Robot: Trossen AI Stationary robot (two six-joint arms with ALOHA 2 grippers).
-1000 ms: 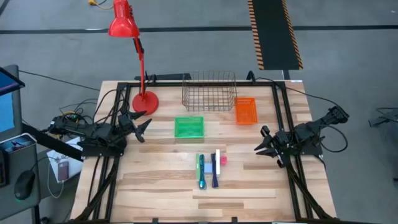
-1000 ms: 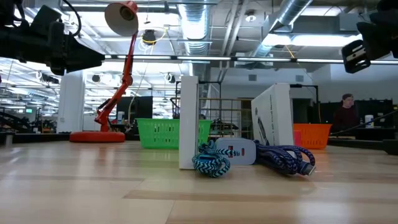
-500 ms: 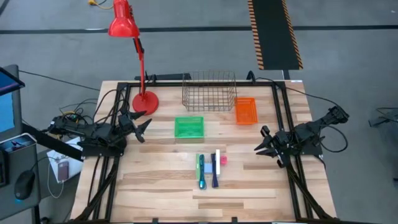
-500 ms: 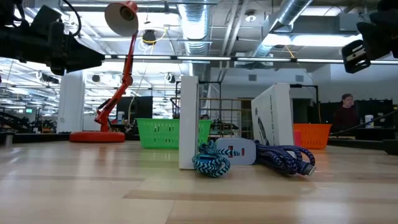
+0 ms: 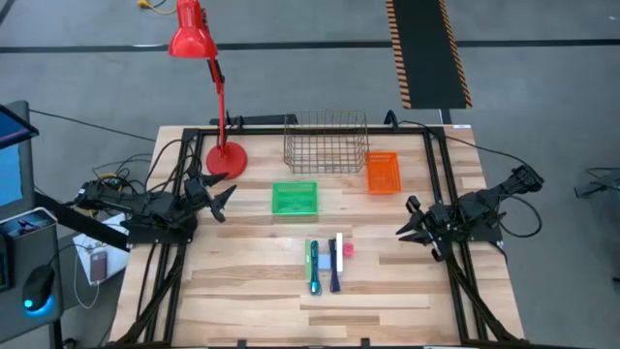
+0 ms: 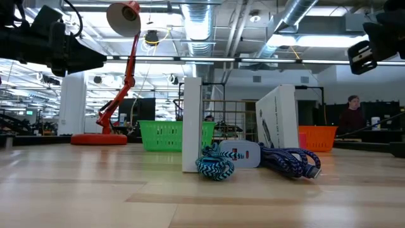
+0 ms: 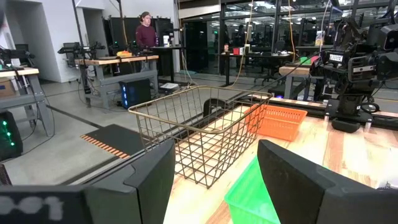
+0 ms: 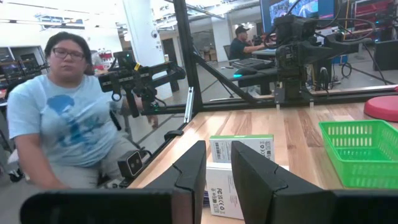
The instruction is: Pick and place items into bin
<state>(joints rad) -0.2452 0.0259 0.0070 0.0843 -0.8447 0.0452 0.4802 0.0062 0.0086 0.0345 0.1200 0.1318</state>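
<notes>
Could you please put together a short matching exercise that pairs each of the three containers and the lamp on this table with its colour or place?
Things:
1. wire basket
2. small bin beside the wire basket
3. bin nearest the row of items
4. desk lamp

Descriptions:
A. green plastic
B. red, its base at the table's far left corner
C. bare metal mesh, at the table's far edge
D. orange plastic

Pairs: 1-C, 2-D, 3-A, 4-B
</notes>
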